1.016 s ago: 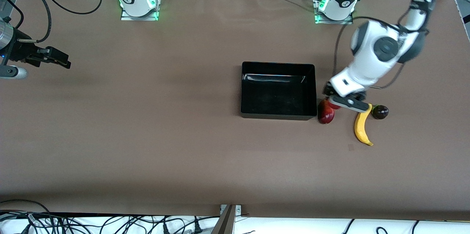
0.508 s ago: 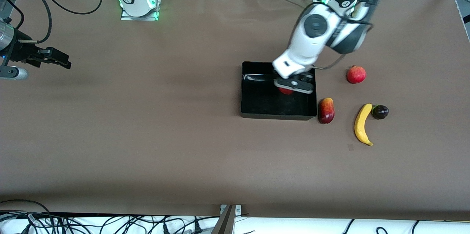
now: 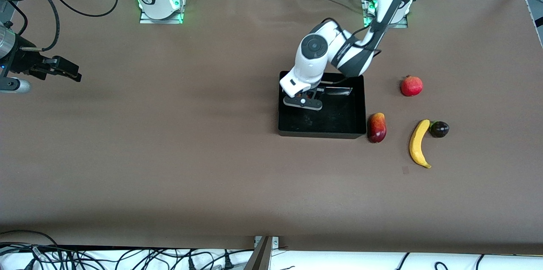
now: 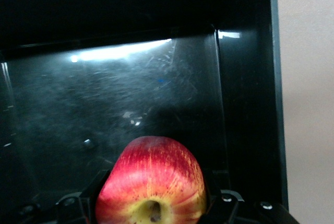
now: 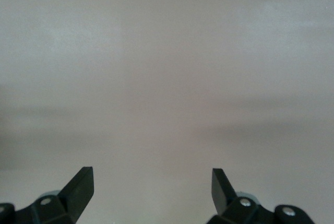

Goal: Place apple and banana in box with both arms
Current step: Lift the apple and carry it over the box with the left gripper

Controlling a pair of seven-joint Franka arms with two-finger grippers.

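Red, streaked with yellow, the smooth apple sat clamped in our left pincer, held over the glossy black box so it could drop inside. Our right pincer waited wide over bare brown worktop. Curved and yellow, the banana lay outside, near a mango.

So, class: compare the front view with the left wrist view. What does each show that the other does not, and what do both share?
Front view only: the banana, three other fruits on the table, and the right pincer, open, waiting over the table's right-arm end.
Left wrist view only: the apple gripped in the left pincer, over the box floor.
Both: the black box.
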